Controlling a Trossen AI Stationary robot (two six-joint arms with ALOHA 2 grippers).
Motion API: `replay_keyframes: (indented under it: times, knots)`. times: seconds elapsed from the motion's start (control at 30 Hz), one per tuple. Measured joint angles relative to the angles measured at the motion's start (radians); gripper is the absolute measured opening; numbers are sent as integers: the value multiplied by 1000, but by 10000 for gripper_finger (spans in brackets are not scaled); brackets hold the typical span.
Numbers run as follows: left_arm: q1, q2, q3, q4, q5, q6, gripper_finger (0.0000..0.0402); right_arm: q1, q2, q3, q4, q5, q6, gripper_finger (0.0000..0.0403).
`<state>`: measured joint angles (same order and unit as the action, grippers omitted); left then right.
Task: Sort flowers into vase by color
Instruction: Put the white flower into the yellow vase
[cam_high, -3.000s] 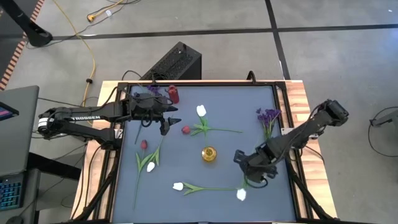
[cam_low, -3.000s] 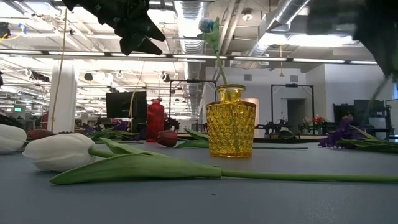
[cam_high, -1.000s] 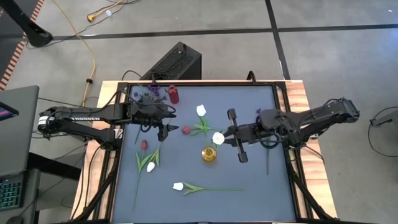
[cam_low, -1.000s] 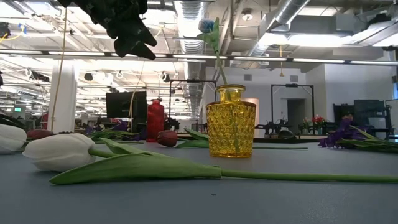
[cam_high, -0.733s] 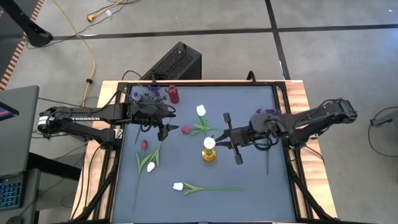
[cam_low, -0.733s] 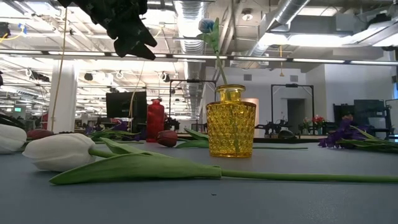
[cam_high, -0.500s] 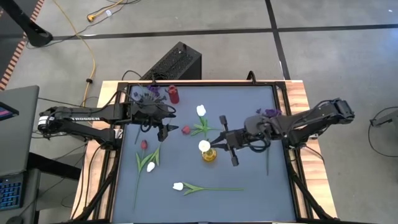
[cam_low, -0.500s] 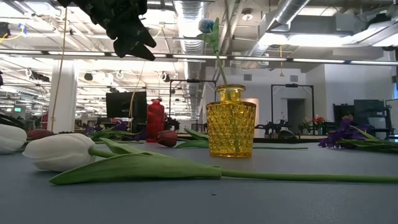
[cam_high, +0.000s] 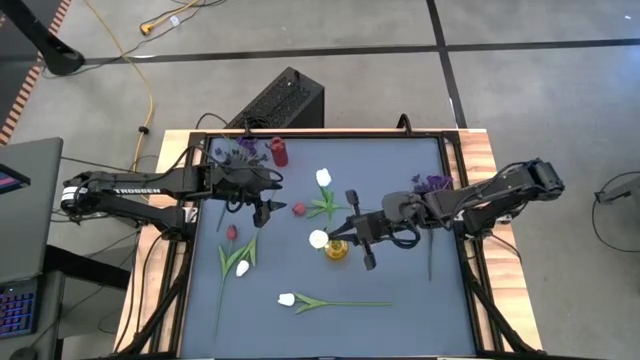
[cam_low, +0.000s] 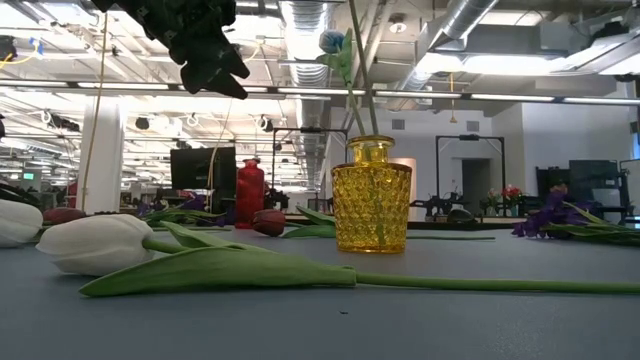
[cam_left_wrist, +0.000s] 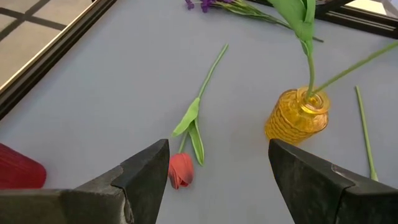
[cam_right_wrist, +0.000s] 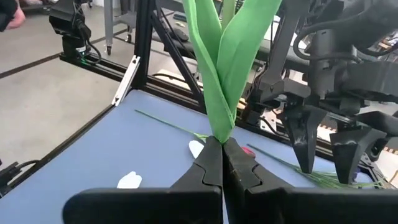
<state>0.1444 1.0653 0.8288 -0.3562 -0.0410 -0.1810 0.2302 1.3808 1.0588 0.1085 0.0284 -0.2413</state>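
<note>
**Two arms, one white tulip at the vase mouth**

Two arms show from above. The right tool (cam_high: 356, 232) reaches toward the bench's middle, pinching a white tulip (cam_high: 318, 239) by its stem, bloom just beside the yellow vase (cam_high: 338, 249), probably so the stem end can drop into the neck. The left tool (cam_high: 262, 204) hangs nearer the bench's far-left corner, beside a red vase (cam_high: 279, 152). Other flowers lie loose: a red tulip (cam_high: 299, 209), a white one (cam_high: 287, 299) toward the near edge.

Level with the bench, the yellow vase (cam_low: 371, 195) stands upright, thin stems rising from its neck.

From the left wrist, the tool's fingers (cam_left_wrist: 149, 171) are spread wide over a red tulip (cam_left_wrist: 181, 170), likely waiting.

From the right wrist, the fingers (cam_right_wrist: 211, 165) are pressed together on green leaves (cam_right_wrist: 222, 68) and stem.
</note>
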Motion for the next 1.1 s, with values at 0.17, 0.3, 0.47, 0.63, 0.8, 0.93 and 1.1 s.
replay_keyframes:
  times: [0.17, 0.3, 0.47, 0.63, 0.8, 0.93, 1.1]
  knots:
    - [0, 0, 0, 0, 0, -4, 263, 0, 8, 0, -3, 0, 7, 18]
    - [0, 0, 0, 1, 2, -8, 263, -2, 45, 0, 0, 5, 22, 17]
    - [-1, 0, 0, -13, 3, -15, 263, -4, 66, 0, 2, 23, 66, 17]
    - [-2, 0, 0, -20, 9, -15, 263, -4, 53, 0, -48, 111, 128, 18]
    - [-2, 0, 0, -20, 9, -14, 263, -4, 45, 0, -92, 152, 189, 32]
    - [-2, 0, 0, -20, 9, -12, 263, -4, 47, 0, -123, 154, 231, 36]
    - [-2, 0, 0, -20, 17, -15, 263, -4, 47, 0, -131, 154, 258, 39]
